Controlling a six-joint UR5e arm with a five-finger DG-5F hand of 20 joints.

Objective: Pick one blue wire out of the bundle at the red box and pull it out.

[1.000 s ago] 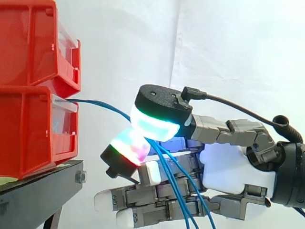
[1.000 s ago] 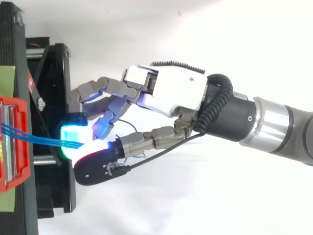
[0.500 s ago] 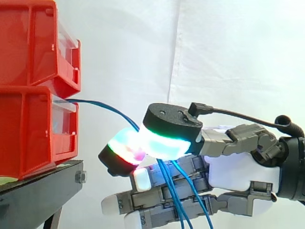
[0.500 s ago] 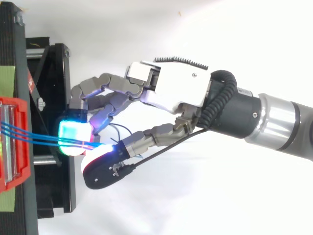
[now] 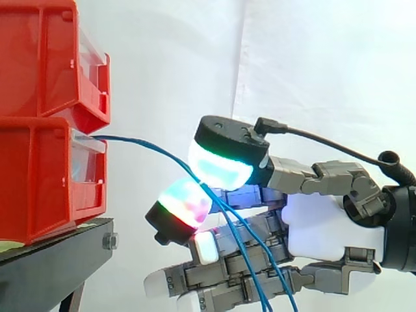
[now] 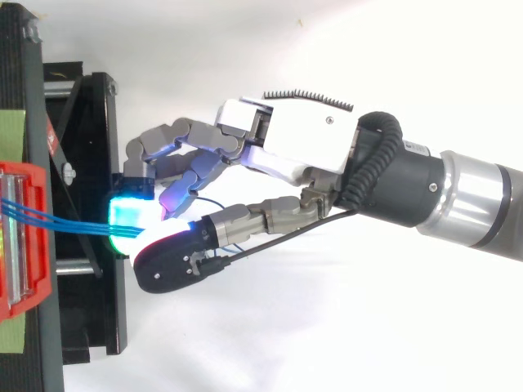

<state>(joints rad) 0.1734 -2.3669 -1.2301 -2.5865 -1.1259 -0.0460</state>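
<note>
Blue wires [image 5: 151, 147] leave the front of the lower red bin [image 5: 39, 182] and slope down to the right. They pass between the glowing thumb pad [image 5: 221, 166] and a glowing finger pad [image 5: 182, 207] of my hand [image 5: 318, 231], then hang down in front of the other fingers. From above, three blue wires [image 6: 73, 224] run from the red bin [image 6: 37, 286] and meet at the cyan pad [image 6: 131, 219]. The hand [image 6: 302, 147] is right of the bin, with thumb and finger pinched on the wires.
A second red bin [image 5: 39, 58] sits on top of the lower one. Both stand on a black stand [image 5: 52, 260] whose frame [image 6: 105, 122] lies under the fingertips. A white curtain [image 5: 312, 65] hangs behind.
The hand has shifted slightly right, away from the bin, still pinching the wires. The thumb pad dipped half a second ago and has risen again.
</note>
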